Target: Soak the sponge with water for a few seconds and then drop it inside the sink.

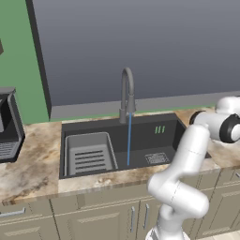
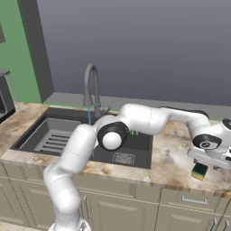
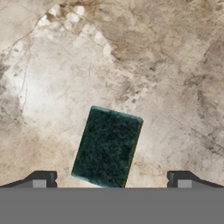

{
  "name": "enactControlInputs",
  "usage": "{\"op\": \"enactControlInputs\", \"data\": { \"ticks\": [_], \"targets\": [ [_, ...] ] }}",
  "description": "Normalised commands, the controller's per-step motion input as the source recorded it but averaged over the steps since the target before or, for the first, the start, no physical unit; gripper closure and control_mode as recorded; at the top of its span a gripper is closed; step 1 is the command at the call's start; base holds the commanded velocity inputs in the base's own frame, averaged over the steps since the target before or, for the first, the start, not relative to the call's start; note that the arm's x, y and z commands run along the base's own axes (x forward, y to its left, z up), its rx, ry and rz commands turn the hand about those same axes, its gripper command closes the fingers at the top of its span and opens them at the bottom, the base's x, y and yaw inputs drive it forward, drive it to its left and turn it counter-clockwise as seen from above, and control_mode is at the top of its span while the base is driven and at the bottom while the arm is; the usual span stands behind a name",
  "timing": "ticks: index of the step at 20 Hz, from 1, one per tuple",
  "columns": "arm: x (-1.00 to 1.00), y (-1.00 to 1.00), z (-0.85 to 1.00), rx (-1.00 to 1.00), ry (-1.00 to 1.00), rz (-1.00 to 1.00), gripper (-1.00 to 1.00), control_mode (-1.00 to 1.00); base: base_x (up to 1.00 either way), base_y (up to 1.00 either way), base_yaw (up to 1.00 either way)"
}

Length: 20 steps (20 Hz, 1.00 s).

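The sponge (image 3: 107, 148) lies on the counter (image 3: 131, 65) right of the sink (image 1: 119, 145), between the tool's (image 3: 111, 180) parted fingertips, long axis slightly skewed.

The marbled beige counter (image 2: 173, 149) carries the sponge (image 2: 199, 171), lying dark side up at 4 o'clock of the sunken sink (image 2: 67, 118); a black appliance (image 1: 9, 126) stands at its 9 o'clock

My arm (image 2: 135, 119) is glossy white, built of rounded tubular links. Its joints are dark rings. I see small dark finger tips (image 3: 43, 178).
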Motion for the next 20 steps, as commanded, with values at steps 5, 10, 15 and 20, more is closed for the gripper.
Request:
{"op": "enactControlInputs", "data": {
  "ticks": [5,10,15,20],
  "targets": [
    [0.07,0.23,-0.08,-0.01,0.00,0.00,-1.00,-1.00,0.00,0.00,0.00],
    [0.02,0.01,-0.14,0.00,0.00,0.00,-1.00,-1.00,0.00,0.00,0.00],
    [0.01,-0.02,-0.19,0.00,0.00,0.00,-1.00,-1.00,0.00,0.00,0.00],
    [0.00,-0.03,-0.08,0.00,0.00,0.00,-1.00,-1.00,0.00,0.00,0.00]
  ]
}}
